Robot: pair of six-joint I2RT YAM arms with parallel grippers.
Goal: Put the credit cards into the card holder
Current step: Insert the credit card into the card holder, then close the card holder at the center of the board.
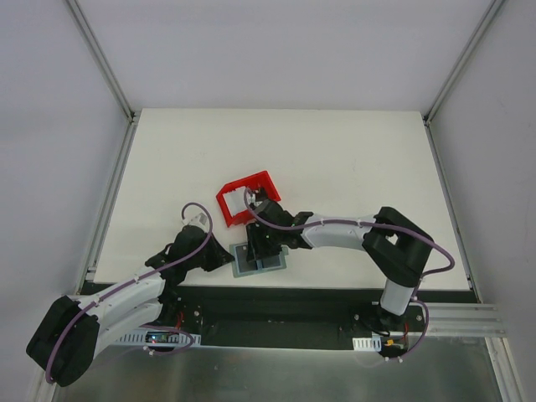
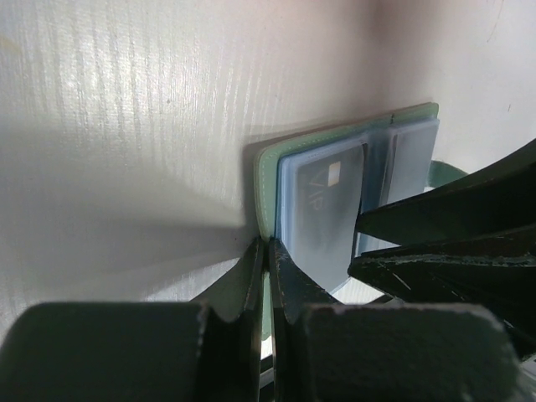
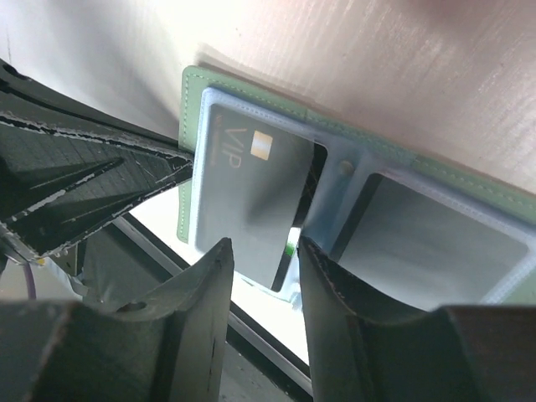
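Observation:
The card holder (image 1: 248, 268) lies open near the table's front edge, grey-green outside (image 3: 469, 180) with blue-grey pockets. My left gripper (image 1: 228, 258) is shut on its left edge (image 2: 265, 184), jaws pinched together at the rim (image 2: 268, 251). A grey credit card (image 3: 251, 193) marked VIP sits in the left pocket (image 2: 322, 218), its near corner sticking out. My right gripper (image 1: 264, 247) hangs just over the holder, open (image 3: 264, 260), with that corner showing in the gap between its fingers. The right pocket (image 3: 427, 226) looks pale grey; its contents I cannot tell.
A red plastic bin (image 1: 249, 197) stands just behind the right gripper. The table's front edge and the black rail (image 1: 318, 301) run directly below the holder. The two grippers are close together, the right one's fingers (image 2: 444, 226) beside the left one's.

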